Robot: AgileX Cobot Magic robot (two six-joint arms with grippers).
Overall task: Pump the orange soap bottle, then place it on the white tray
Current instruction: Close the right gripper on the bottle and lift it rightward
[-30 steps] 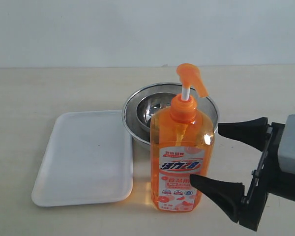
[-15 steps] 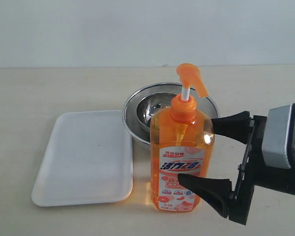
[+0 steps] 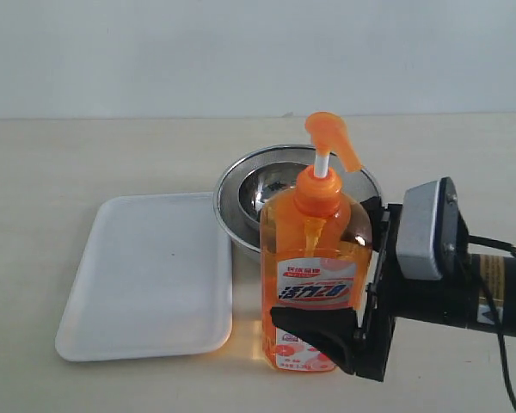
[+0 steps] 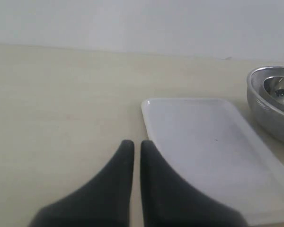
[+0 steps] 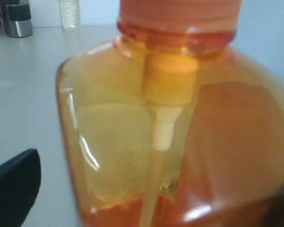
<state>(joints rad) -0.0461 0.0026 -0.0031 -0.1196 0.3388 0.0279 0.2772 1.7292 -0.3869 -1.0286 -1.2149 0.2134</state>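
Two Grippers, One Hidden Finger

Right gripper [image 3: 322, 262] is standing spread, straddling the orange soap bottle [image 3: 314, 249] beside the white tray [image 3: 146, 275]; its far finger is hiding behind the bottle. Left gripper [image 4: 132, 146] is pressing its fingers together.

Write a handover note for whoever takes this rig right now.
Left tool: shut, empty, near the tray's corner.
Right tool: open, one finger on either side of the bottle, not closed on it.
Bottle: upright on the table, beside the tray and in front of a steel bowl. The pump head is raised.
Done: the right tool is placed around the bottle.
Left: grip, pump (nothing shows it done), then set the bottle on the tray.
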